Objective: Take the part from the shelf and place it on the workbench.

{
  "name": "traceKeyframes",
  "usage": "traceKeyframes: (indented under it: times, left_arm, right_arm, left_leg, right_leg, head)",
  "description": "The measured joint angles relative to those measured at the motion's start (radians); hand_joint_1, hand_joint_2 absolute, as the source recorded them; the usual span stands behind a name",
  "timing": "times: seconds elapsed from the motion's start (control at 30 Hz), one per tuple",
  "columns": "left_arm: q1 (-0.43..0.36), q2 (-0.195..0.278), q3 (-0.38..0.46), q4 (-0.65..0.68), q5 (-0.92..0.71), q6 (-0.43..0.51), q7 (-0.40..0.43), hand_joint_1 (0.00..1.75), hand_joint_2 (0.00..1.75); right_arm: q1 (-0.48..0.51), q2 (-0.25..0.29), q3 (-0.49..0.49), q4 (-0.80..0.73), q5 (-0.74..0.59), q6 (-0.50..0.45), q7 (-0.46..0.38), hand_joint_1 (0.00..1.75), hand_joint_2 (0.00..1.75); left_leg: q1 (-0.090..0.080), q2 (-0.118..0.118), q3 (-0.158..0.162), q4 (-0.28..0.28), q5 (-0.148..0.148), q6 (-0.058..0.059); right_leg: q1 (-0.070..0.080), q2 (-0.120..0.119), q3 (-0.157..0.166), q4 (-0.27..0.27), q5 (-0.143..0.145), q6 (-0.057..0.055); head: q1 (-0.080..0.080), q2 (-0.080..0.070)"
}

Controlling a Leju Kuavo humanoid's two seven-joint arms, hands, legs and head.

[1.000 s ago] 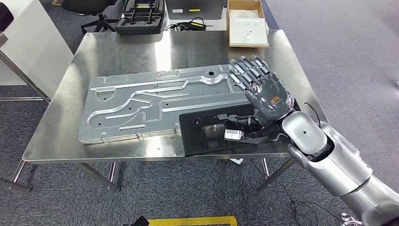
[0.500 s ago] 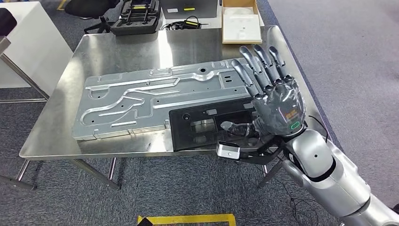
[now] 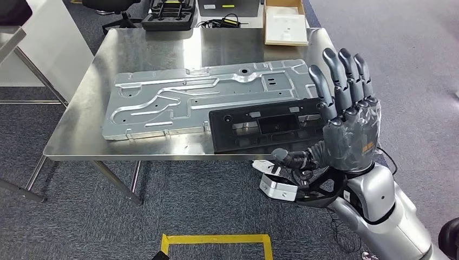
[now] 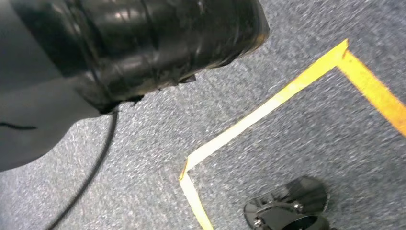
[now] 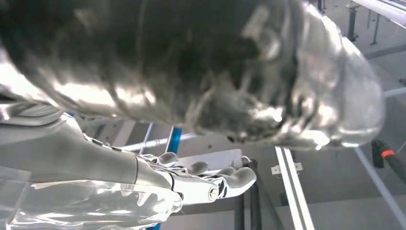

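The black part (image 3: pixel 265 129), a flat rectangular frame with cut-outs, is lying on the steel table (image 3: pixel 141 51), at its near edge, overlapping the corner of a large stamped metal panel (image 3: pixel 200 97). The right robot hand (image 3: pixel 346 116) is hovering just in front of the table's near right corner, fingers straight and spread, holding nothing and touching nothing. Judging by this, the placing looks done (only pulling the arm away seems left). The left robot hand cannot be made out. Grey carpet is lying all around, with yellow floor tape (image 3: pixel 216 241) below. Beyond the table are sitting a cardboard box (image 3: pixel 285 24) and a black case (image 3: pixel 172 12).
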Motion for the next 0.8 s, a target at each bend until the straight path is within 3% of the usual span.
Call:
traceKeyframes:
  times: [0.03, 0.07, 0.1, 0.17, 0.23, 0.3, 0.37, 0.4, 0.47, 0.5, 0.53, 0.57, 0.6, 0.63, 0.67, 0.73, 0.8]
  left_arm:
    - [0.0, 0.0, 0.002, 0.0, 0.003, -0.003, 0.002, 0.0, 0.0]
    - [0.001, 0.001, 0.005, 0.0, 0.005, -0.006, 0.004, 0.0, 0.0]
    - [0.001, 0.001, 0.007, 0.0, 0.008, -0.009, 0.007, 0.0, 0.0]
    - [0.001, 0.001, 0.01, 0.0, 0.012, -0.012, 0.013, 0.0, 0.0]
    - [0.002, 0.004, 0.011, 0.0, 0.015, -0.012, 0.018, 0.0, 0.0]
    - [0.003, 0.006, 0.013, 0.0, 0.019, -0.01, 0.02, 0.0, 0.0]
    - [0.004, 0.009, 0.015, 0.001, 0.026, -0.007, 0.021, 0.0, 0.0]
    - [0.004, 0.01, 0.017, 0.001, 0.03, -0.005, 0.021, 0.0, 0.0]
    - [0.006, 0.011, 0.019, 0.001, 0.037, -0.002, 0.022, 0.0, 0.0]
    - [0.006, 0.011, 0.019, 0.001, 0.041, -0.002, 0.022, 0.0, 0.0]
    - [0.006, 0.011, 0.019, 0.001, 0.044, -0.002, 0.022, 0.0, 0.0]
    - [0.006, 0.011, 0.02, 0.001, 0.047, -0.002, 0.022, 0.0, 0.0]
    - [0.005, 0.011, 0.021, 0.001, 0.049, -0.002, 0.022, 0.0, 0.0]
    - [0.004, 0.011, 0.021, 0.001, 0.049, -0.002, 0.022, 0.0, 0.0]
    - [0.003, 0.011, 0.021, 0.001, 0.049, -0.001, 0.021, 0.0, 0.0]
    - [-0.001, 0.01, 0.022, 0.001, 0.049, -0.001, 0.017, 0.0, 0.0]
    - [-0.002, 0.01, 0.023, 0.001, 0.049, -0.001, 0.016, 0.0, 0.0]
  right_arm:
    - [0.008, 0.002, -0.003, -0.006, -0.003, -0.005, 0.0, 0.0, 0.0]
    - [0.017, 0.004, -0.006, -0.01, -0.006, -0.011, 0.0, 0.0, 0.0]
    - [0.027, 0.007, -0.008, -0.015, -0.01, -0.019, 0.001, 0.0, 0.0]
    - [0.045, 0.011, -0.016, -0.024, -0.028, -0.038, 0.004, 0.0, 0.0]
    - [0.067, 0.017, -0.029, -0.032, -0.069, -0.069, 0.005, 0.0, 0.0]
    - [0.097, 0.024, -0.042, -0.035, -0.144, -0.105, -0.004, 0.0, 0.0]
    - [0.135, 0.035, -0.054, -0.035, -0.261, -0.136, -0.03, 0.0, 0.0]
    - [0.157, 0.043, -0.06, -0.034, -0.332, -0.149, -0.051, 0.0, 0.0]
    - [0.203, 0.065, -0.077, -0.028, -0.482, -0.165, -0.11, 0.0, 0.0]
    - [0.23, 0.08, -0.086, -0.02, -0.561, -0.168, -0.149, 0.0, 0.0]
    - [0.258, 0.095, -0.093, -0.006, -0.64, -0.169, -0.192, 0.0, 0.0]
    - [0.286, 0.112, -0.099, 0.015, -0.719, -0.166, -0.239, 0.0, 0.0]
    - [0.313, 0.128, -0.102, 0.041, -0.807, -0.158, -0.29, 0.0, 0.0]
    - [0.336, 0.144, -0.103, 0.071, -0.901, -0.141, -0.342, 0.0, 0.0]
    - [0.355, 0.159, -0.104, 0.102, -0.989, -0.118, -0.391, 0.0, 0.0]
    - [0.379, 0.181, -0.104, 0.156, -1.112, -0.078, -0.461, 0.0, 0.0]
    - [0.391, 0.194, -0.104, 0.195, -1.149, -0.063, -0.482, 0.0, 0.0]
  left_leg:
    - [0.0, 0.0, -0.014, 0.001, 0.01, -0.002]
    - [0.001, 0.0, -0.029, 0.003, 0.02, -0.004]
    - [0.002, 0.0, -0.045, 0.007, 0.029, -0.008]
    - [0.002, -0.001, -0.073, 0.024, 0.043, -0.017]
    - [0.001, -0.002, -0.086, 0.038, 0.054, -0.028]
    - [0.002, -0.005, -0.089, 0.041, 0.065, -0.039]
    - [0.005, -0.008, -0.105, 0.063, 0.039, -0.05]
    - [0.007, -0.009, -0.119, 0.097, -0.002, -0.056]
    - [0.008, -0.008, -0.154, 0.217, -0.105, -0.063]
    - [0.009, -0.008, -0.164, 0.279, -0.136, -0.066]
    - [0.009, -0.008, -0.164, 0.321, -0.141, -0.067]
    - [0.009, -0.008, -0.149, 0.333, -0.124, -0.067]
    - [0.009, -0.008, -0.116, 0.308, -0.097, -0.064]
    - [0.008, -0.008, -0.064, 0.249, -0.077, -0.059]
    - [0.006, -0.009, -0.002, 0.168, -0.076, -0.053]
    - [-0.001, -0.01, 0.086, 0.041, -0.094, -0.041]
    - [-0.006, -0.01, 0.096, 0.006, -0.094, -0.03]
  right_leg:
    - [-0.001, 0.0, 0.006, 0.036, -0.004, 0.002]
    - [-0.001, 0.0, 0.028, 0.039, 0.013, 0.004]
    - [-0.003, 0.0, 0.067, 0.005, 0.038, 0.006]
    - [-0.005, -0.001, 0.182, -0.137, 0.052, 0.007]
    - [-0.002, 0.0, 0.251, -0.238, 0.03, 0.001]
    - [0.002, 0.001, 0.249, -0.252, 0.03, -0.011]
    - [0.001, -0.002, 0.232, -0.252, 0.047, -0.027]
    - [0.001, -0.005, 0.22, -0.253, 0.058, -0.035]
    - [0.003, -0.006, 0.193, -0.253, 0.082, -0.043]
    - [0.005, -0.007, 0.178, -0.252, 0.094, -0.045]
    - [0.006, -0.008, 0.163, -0.251, 0.106, -0.044]
    - [0.007, -0.008, 0.147, -0.251, 0.117, -0.044]
    - [0.008, -0.009, 0.131, -0.25, 0.128, -0.043]
    - [0.008, -0.009, 0.118, -0.249, 0.139, -0.041]
    - [0.01, -0.008, 0.106, -0.248, 0.148, -0.038]
    - [0.009, -0.008, 0.097, -0.25, 0.167, -0.029]
    - [0.006, -0.009, 0.097, -0.256, 0.184, -0.016]
  head:
    - [0.0, 0.0]
    - [0.0, 0.0]
    - [0.0, 0.0]
    - [0.001, 0.0]
    - [0.002, 0.0]
    - [0.003, 0.0]
    - [0.003, 0.0]
    - [0.001, 0.0]
    - [-0.002, 0.0]
    - [-0.002, 0.0]
    - [-0.002, 0.0]
    - [-0.002, 0.0]
    - [-0.002, 0.0]
    - [-0.002, 0.0]
    - [-0.003, 0.0]
    - [-0.001, 0.0]
    - [-0.003, 0.0]
